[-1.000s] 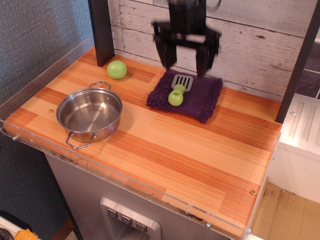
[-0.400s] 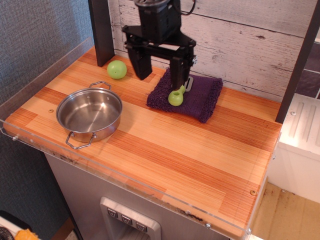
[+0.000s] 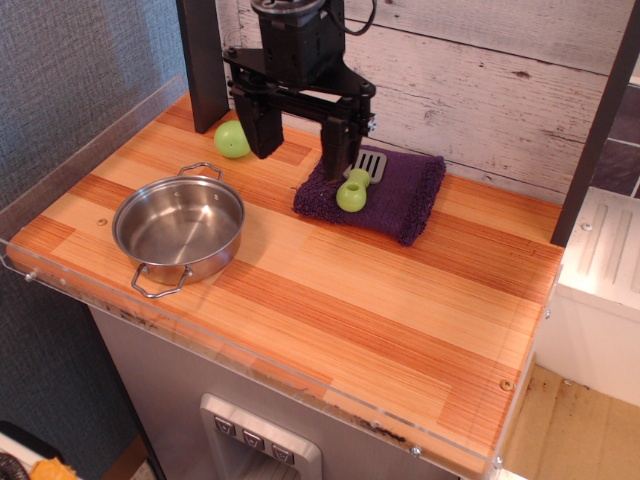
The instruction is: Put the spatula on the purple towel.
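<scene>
Your spatula [image 3: 357, 181] lies flat on the purple towel [image 3: 385, 195] — grey blade toward the plank wall, lime handle at the towel's front-left edge. Gripper [image 3: 300, 140] hangs at the towel's left end, jaws spread wide, gripping nothing. Green ball [image 3: 232, 139] and steel pot [image 3: 179, 227] sit left of the towel.

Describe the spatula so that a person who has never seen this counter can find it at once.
On the wooden counter, near the back wall, lies the purple towel. The spatula rests on its left part, beside the open gripper. Its grey slotted blade sets it apart from the plain green ball further left.
</scene>
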Available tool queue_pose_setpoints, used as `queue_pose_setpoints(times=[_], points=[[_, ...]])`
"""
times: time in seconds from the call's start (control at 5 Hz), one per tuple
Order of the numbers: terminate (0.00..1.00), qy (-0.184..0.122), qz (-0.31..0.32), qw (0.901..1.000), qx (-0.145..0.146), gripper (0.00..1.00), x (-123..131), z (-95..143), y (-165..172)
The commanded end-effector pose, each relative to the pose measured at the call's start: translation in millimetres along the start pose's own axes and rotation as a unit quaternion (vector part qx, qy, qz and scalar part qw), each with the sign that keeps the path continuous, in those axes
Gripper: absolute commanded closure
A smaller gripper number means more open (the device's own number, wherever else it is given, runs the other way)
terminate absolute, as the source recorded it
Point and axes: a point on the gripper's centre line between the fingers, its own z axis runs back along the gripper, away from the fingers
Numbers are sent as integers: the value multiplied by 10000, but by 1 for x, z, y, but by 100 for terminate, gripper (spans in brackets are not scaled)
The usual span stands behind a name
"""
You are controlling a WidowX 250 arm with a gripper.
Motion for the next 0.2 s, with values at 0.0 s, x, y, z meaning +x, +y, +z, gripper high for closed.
queue_pose_setpoints(times=[0.0], points=[[100, -259, 36, 9996, 60, 0, -3, 16, 8]])
